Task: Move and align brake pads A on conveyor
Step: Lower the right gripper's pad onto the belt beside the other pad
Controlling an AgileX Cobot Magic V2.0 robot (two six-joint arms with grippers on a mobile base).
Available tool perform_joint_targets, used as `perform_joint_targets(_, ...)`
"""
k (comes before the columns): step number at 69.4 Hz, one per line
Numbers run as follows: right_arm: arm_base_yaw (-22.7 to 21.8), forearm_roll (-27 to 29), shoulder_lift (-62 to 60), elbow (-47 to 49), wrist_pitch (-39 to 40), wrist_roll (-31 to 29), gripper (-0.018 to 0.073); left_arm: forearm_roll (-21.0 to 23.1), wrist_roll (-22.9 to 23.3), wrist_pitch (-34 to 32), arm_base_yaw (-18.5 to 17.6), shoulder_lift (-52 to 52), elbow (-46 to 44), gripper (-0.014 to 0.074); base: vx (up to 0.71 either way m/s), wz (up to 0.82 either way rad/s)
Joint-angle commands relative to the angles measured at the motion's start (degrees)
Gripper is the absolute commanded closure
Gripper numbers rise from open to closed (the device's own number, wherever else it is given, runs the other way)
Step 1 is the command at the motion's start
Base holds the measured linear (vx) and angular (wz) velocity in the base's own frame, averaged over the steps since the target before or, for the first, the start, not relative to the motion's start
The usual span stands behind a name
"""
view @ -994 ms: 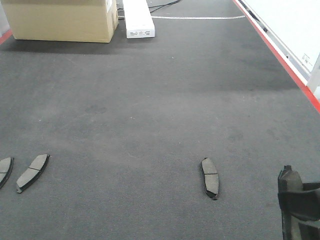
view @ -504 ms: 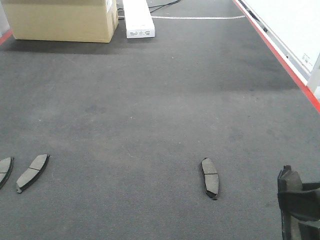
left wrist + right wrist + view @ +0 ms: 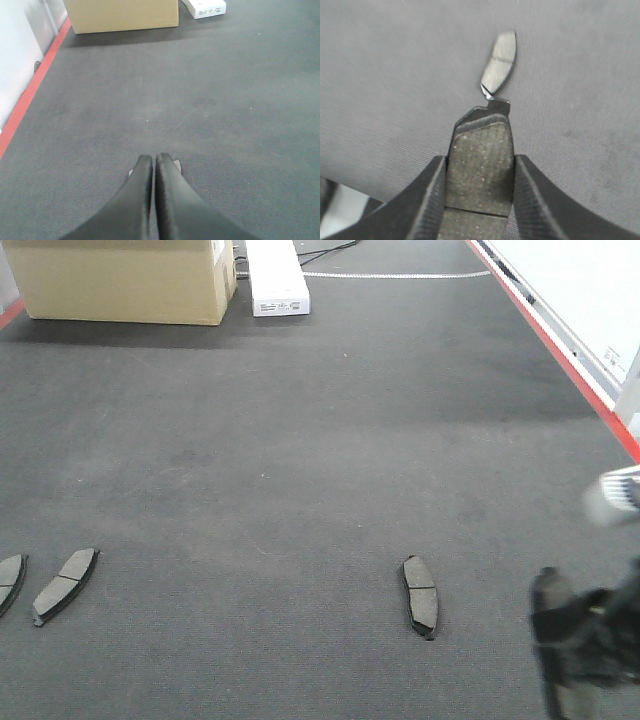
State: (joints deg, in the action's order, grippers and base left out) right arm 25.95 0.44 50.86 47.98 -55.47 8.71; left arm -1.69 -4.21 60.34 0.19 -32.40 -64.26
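The conveyor (image 3: 320, 440) is a wide dark grey belt with red edge stripes. Three brake pads lie on it: one at the left edge (image 3: 8, 580), one beside it (image 3: 65, 585), one right of centre (image 3: 420, 595). My right gripper (image 3: 585, 640), blurred at the bottom right, is shut on a fourth brake pad (image 3: 480, 165), gripping its long sides (image 3: 480, 159). The centre pad (image 3: 499, 62) lies just ahead of it. My left gripper (image 3: 153, 157) is shut, high over the belt. Small pale corners of a pad (image 3: 177, 165) show under its fingertips.
A cardboard box (image 3: 125, 280) and a white carton (image 3: 275, 275) stand at the far end of the belt. A white panel (image 3: 580, 290) runs along the right red stripe (image 3: 560, 350). A red stripe and pale wall (image 3: 20, 75) border the left side.
My right gripper, with the pad in it, has shifted left and up and is now motion-blurred. The three pads on the belt have not moved.
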Motion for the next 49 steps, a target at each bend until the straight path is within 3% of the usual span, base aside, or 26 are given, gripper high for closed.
perform_joint_targets(1, -2.02, -0.44, 4.05, 2.73, 5.12, -0.95, 0.0567, 0.38, 0.28, -3.63, -0.03, -0.43, -1.03, 0.0604, 0.0, 0.0)
perform_joint_targets(26, -13.44, -0.44, 24.95, 12.45, 4.93, -10.82, 0.0566, 0.38, 0.28, -3.63, -0.03, -0.43, -1.03, 0.0604, 0.0, 0.0)
perform_joint_targets(49, -13.96, -0.44, 43.88, 22.01, 6.46, -11.31, 0.0566, 0.38, 0.28, -3.63, -0.03, -0.43, -1.03, 0.0604, 0.0, 0.0)
